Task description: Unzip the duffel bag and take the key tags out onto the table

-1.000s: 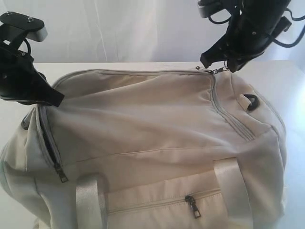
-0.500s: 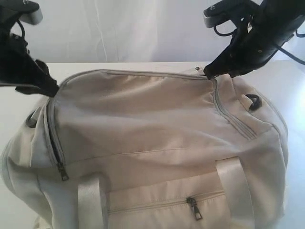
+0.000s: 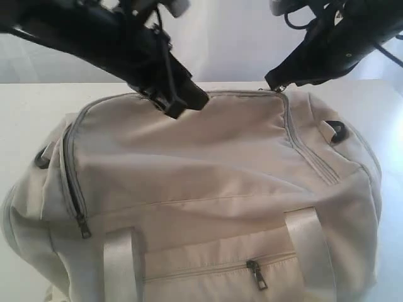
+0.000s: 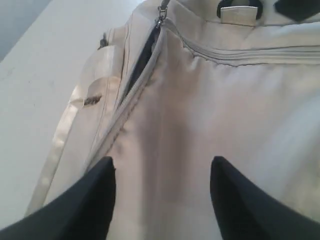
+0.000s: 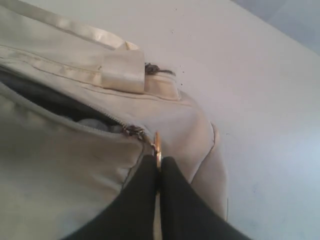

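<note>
Exterior view: left end effector released above the bag top; right end effector clenched on the zipper pull at the bag's far edge; open bench around.

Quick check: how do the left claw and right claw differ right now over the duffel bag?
The left claw stands open and empty; the right claw is shut on the zipper pull. The left is over the top panel of the duffel bag; the right sits at its end corner. Both are black.
</note>
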Robot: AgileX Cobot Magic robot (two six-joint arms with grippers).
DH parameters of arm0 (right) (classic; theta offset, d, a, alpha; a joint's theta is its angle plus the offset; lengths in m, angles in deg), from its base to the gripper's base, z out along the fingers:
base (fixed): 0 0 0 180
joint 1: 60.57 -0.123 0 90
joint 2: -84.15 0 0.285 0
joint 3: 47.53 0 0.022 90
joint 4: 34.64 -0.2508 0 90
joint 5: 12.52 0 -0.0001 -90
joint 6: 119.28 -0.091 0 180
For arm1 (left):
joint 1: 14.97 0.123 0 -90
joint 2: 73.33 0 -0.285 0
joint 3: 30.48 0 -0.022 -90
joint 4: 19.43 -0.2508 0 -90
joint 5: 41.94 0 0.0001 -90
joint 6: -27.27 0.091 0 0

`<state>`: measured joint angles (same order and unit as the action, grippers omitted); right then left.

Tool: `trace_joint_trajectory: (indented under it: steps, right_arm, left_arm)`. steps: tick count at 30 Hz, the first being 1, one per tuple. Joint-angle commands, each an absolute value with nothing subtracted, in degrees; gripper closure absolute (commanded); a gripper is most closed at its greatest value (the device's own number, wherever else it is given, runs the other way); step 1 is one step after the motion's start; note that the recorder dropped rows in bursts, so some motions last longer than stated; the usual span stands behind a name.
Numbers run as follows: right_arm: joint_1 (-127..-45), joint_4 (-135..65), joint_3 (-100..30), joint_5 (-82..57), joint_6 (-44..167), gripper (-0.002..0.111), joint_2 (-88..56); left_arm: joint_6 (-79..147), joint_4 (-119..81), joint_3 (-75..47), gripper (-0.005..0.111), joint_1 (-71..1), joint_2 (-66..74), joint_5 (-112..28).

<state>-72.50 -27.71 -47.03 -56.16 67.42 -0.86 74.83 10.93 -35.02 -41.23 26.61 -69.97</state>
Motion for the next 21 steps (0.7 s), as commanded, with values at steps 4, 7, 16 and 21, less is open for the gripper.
trace_joint_trajectory:
  steps: [4, 7, 16, 21]
  right_arm:
    - [-71.96, -27.55, -46.82, -55.48, 68.05, 0.108, -5.32]
    - [-71.96, -28.57, -46.82, -55.48, 68.4, 0.108, -5.21]
    - [-71.96, -29.04, -46.82, -55.04, 68.4, 0.108, -5.2]
    - [-71.96, -29.74, -46.82, -55.23, 68.65, 0.108, -5.2]
  left_arm:
    - [78.6, 12.26, -35.3, 0.047, -48.79, 33.77, -50.79]
    - [78.6, 11.6, -35.3, 0.047, -50.51, 34.78, -48.23]
    - [78.6, 11.46, -35.3, 0.055, -51.68, 35.15, -47.47]
    - [78.72, 10.3, -35.3, 0.054, -51.68, 35.17, -44.89]
